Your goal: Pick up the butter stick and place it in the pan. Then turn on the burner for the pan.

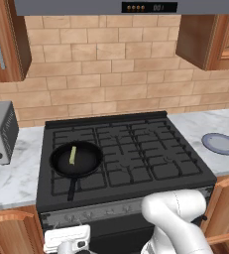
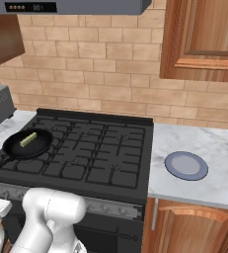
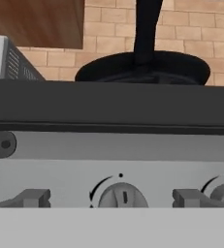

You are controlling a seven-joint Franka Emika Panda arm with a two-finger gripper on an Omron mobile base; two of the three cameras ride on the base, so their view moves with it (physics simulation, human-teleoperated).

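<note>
Butter stick [image 1: 73, 155]: lay inside the pan [image 1: 76, 158]; looked light, soft, slippery.
Knob [image 3: 121, 196]: faced my hand [image 3: 111, 206]; I judged gripping its rigid ridge best.
Hand: open, empty.

Pan [image 1: 76, 159] matt black – counter [image 2: 204, 148] veined marble.

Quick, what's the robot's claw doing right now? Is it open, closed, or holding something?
Gripper: open and empty, its fingers astride a stove knob. The butter stick lies in the pan.
</note>
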